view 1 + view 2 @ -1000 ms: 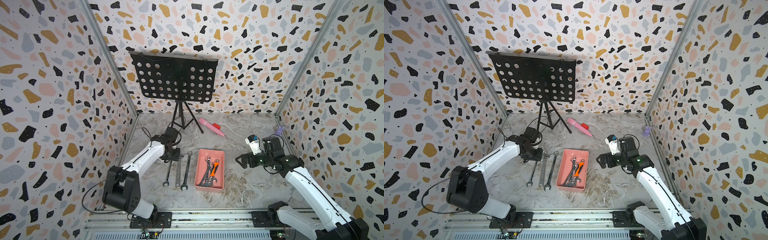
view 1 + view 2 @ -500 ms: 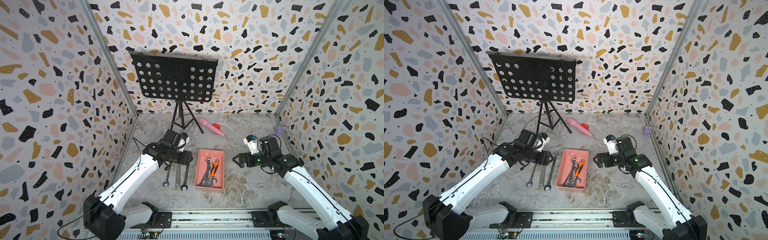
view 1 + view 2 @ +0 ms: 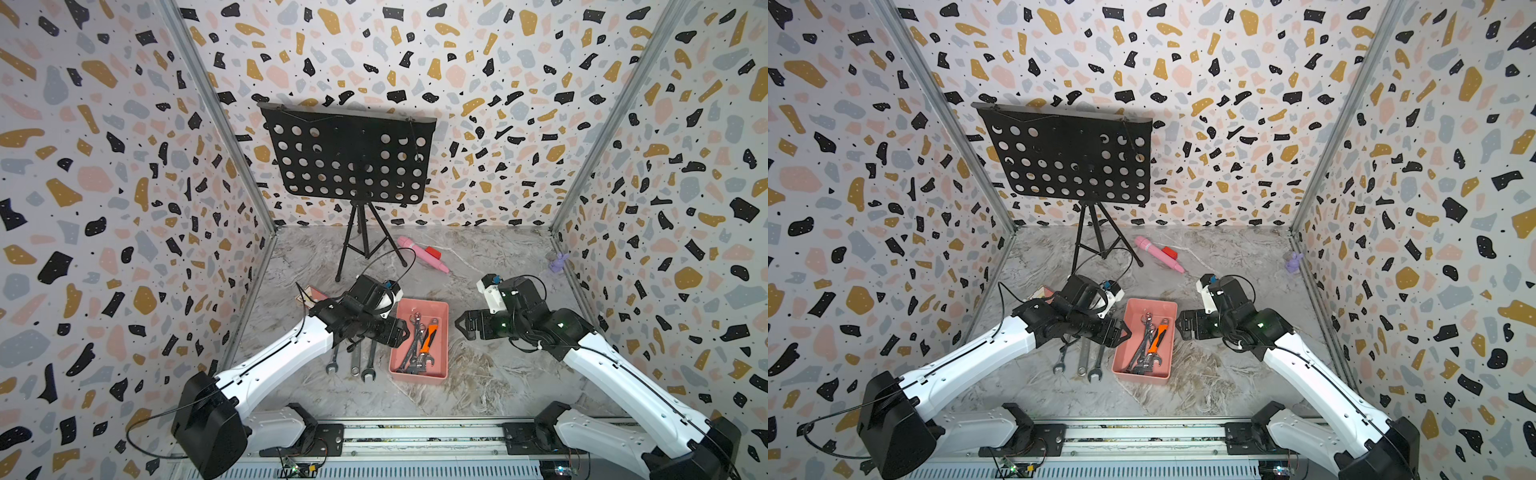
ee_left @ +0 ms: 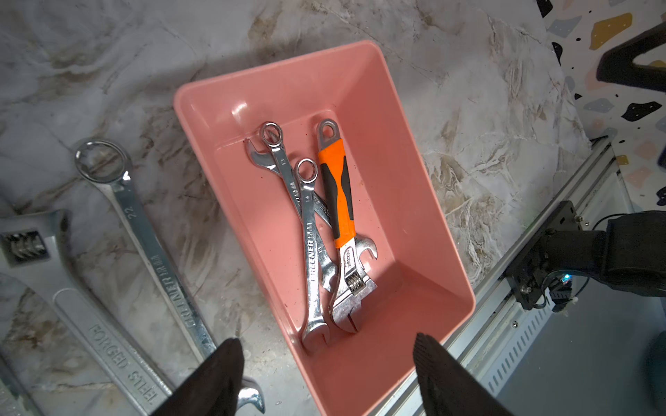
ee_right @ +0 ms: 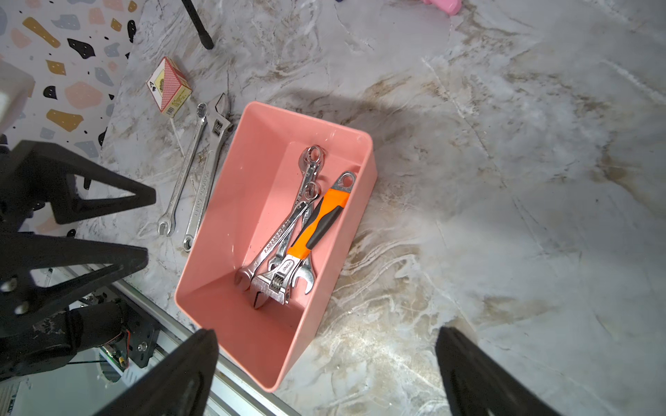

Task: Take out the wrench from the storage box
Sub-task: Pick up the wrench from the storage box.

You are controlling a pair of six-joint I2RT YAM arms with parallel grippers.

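Note:
The salmon-pink storage box (image 3: 422, 303) (image 3: 1154, 305) sits on the marble table between my two arms. Inside it lie an orange-handled adjustable wrench (image 4: 337, 194) (image 5: 317, 223) and several chrome combination wrenches (image 4: 311, 245), crossed over one another. My left gripper (image 3: 405, 331) (image 4: 326, 345) hovers open above the box's left edge with nothing between its fingers. My right gripper (image 3: 459, 324) (image 5: 326, 335) hangs open just right of the box, also empty, pointing toward it.
Three long wrenches (image 3: 353, 357) lie side by side on the table left of the box. A card pack (image 5: 169, 86) sits beyond them. A black music stand (image 3: 349, 166), a pink toy (image 3: 422, 253) and a purple figure (image 3: 557, 262) stand farther back. The metal rail (image 3: 415, 432) runs along the front.
My left arm has swung from the wrenches on the table toward the box, and its jaws have spread wider. My right gripper has edged a little closer to the box.

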